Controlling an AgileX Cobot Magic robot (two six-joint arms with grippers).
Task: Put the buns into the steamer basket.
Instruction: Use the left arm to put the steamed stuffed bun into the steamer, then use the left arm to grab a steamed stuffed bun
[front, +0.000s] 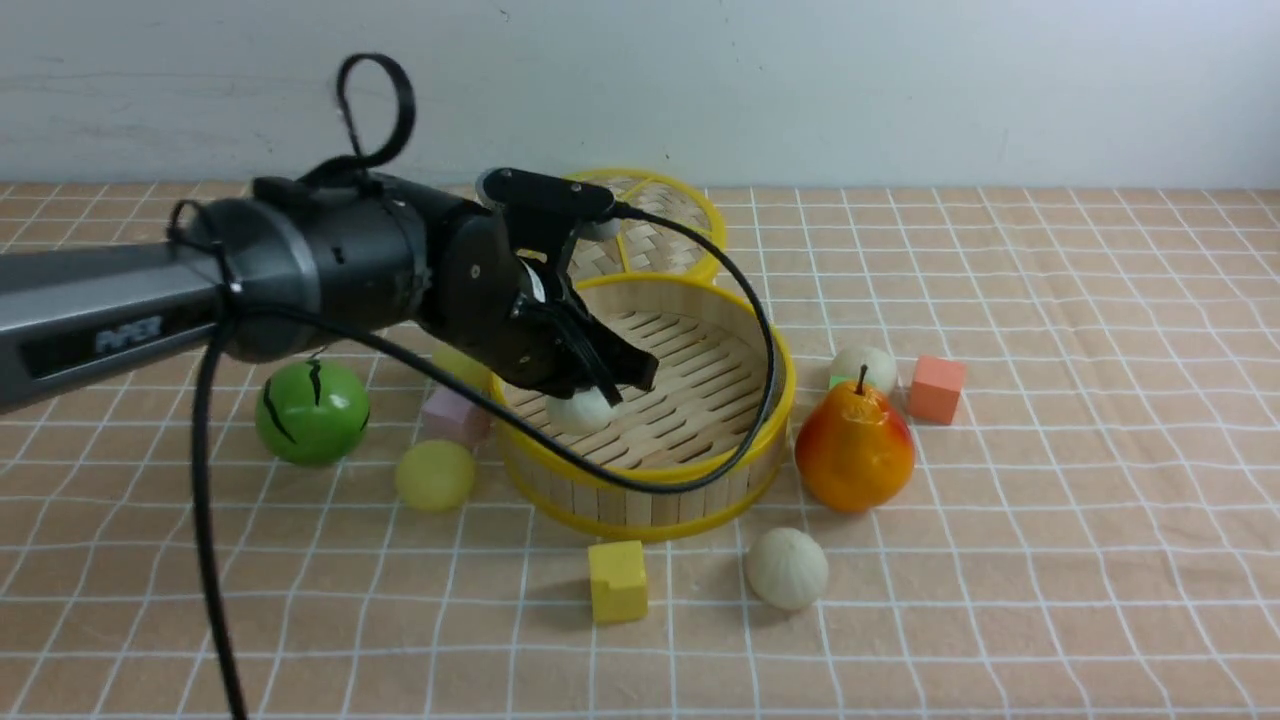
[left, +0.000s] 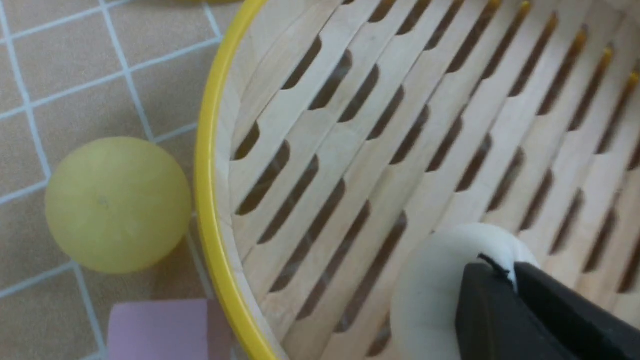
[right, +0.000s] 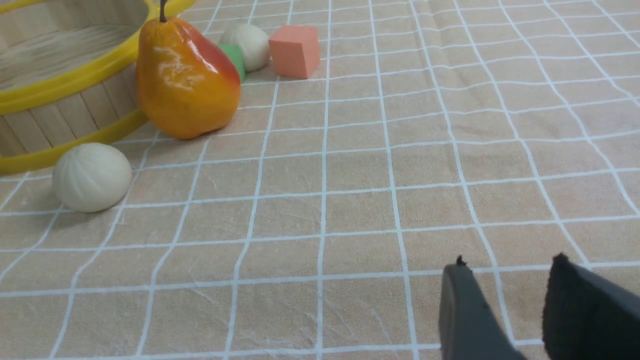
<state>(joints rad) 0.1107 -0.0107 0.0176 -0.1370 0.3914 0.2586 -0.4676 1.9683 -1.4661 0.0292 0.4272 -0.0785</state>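
One arm (front: 330, 262) low over steamer basket (front: 650, 512)

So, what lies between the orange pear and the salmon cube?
A pleated off-white bun and, partly hidden behind the pear, a small green cube; the right wrist view shows it best.

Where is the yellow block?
In the front view, the yellow block sits just in front of the basket, on the robot's side, with a white bun to its right.
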